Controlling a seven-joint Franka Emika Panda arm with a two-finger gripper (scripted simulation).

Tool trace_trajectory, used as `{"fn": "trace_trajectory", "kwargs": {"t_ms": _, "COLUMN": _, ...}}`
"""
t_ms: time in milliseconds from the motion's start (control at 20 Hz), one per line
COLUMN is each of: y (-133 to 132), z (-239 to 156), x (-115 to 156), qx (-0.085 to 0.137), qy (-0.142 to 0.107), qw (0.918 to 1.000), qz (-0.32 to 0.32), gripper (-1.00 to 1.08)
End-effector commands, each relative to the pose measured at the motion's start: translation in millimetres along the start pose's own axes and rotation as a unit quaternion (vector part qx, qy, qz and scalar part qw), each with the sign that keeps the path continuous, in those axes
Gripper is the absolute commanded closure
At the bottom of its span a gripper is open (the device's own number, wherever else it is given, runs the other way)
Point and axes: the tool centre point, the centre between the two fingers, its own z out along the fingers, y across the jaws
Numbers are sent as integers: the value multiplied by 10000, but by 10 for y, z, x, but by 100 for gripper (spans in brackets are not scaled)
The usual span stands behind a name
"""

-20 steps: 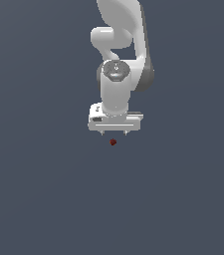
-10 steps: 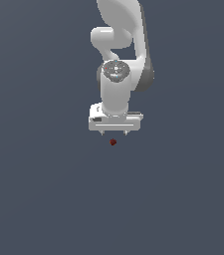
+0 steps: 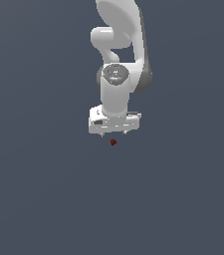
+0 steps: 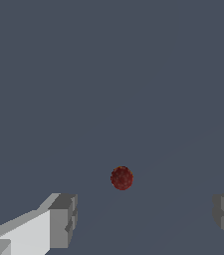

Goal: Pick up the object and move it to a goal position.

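Observation:
The object (image 3: 113,142) is a tiny dark red roundish lump lying on the dark grey floor, just below the white gripper (image 3: 113,133) in the exterior view. In the wrist view the object (image 4: 122,178) shows faint orange specks and sits between and ahead of the two grey fingertips (image 4: 63,220), apart from both. The gripper (image 4: 146,216) is open, its fingers spread far wider than the lump, with nothing held. The white arm rises behind the gripper.
A plain dark grey floor (image 3: 44,189) spreads all around the arm. No other objects, containers or edges show in either view.

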Motion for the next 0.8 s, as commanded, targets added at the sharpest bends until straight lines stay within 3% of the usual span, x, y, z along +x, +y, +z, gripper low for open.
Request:
{"fn": "trace_trajectory", "kwargs": {"t_ms": 0, "y": 6, "z": 47, "x": -14, "qx": -9, "qy": 8, "qw": 9997, "qz": -242, "gripper": -92}}
{"fn": "trace_trajectory", "kwargs": {"t_ms": 350, "y": 18, "z": 215, "x": -70, "qx": -39, "qy": 39, "qw": 9934, "qz": -1144, "gripper": -92}}
{"fn": "trace_trajectory", "kwargs": {"t_ms": 750, "y": 20, "z": 412, "x": -145, "qx": -66, "qy": 80, "qw": 9743, "qz": -2248, "gripper": -92}}
